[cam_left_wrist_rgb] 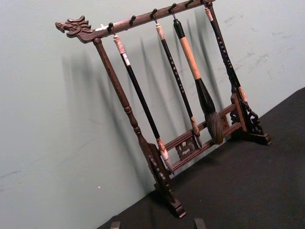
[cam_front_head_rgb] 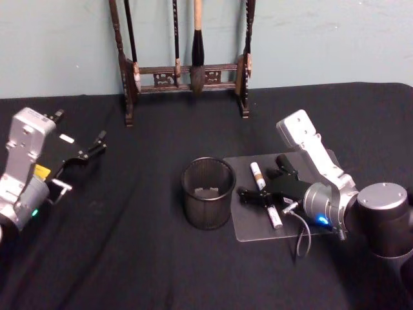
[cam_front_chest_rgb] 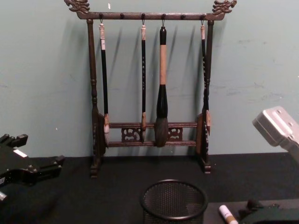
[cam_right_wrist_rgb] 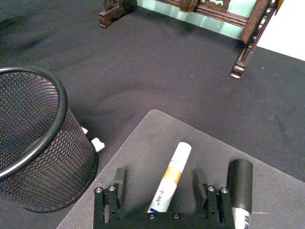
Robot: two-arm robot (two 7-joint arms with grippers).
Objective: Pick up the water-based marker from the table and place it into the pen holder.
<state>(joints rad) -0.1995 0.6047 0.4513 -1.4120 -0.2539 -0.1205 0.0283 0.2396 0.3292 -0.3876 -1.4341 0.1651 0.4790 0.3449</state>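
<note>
Your holder (cam_front_head_rgb: 208,192) stands midway on the counter (cam_front_head_rgb: 129,258), the rack (cam_front_head_rgb: 187,77) behind it by the wall (cam_front_head_rgb: 64,45). Just right of the holder lies a mat (cam_front_head_rgb: 248,229); on it, one marker (cam_front_head_rgb: 257,175) lies beside a second marker (cam_front_head_rgb: 275,217).

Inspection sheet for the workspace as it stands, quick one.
Surface: black tablecloth, with a grey mat on the right.
Job's things: pen holder upright, left of the mat; orange-banded marker lying on the mat.
Clutter: black-capped marker beside it on the mat.
Grippers: right gripper open, fingers either side of the orange-banded marker; left gripper open, off at the left.
Cables: grey loop by the right wrist.
Surroundings: brush rack with four hanging brushes; teal wall.
</note>
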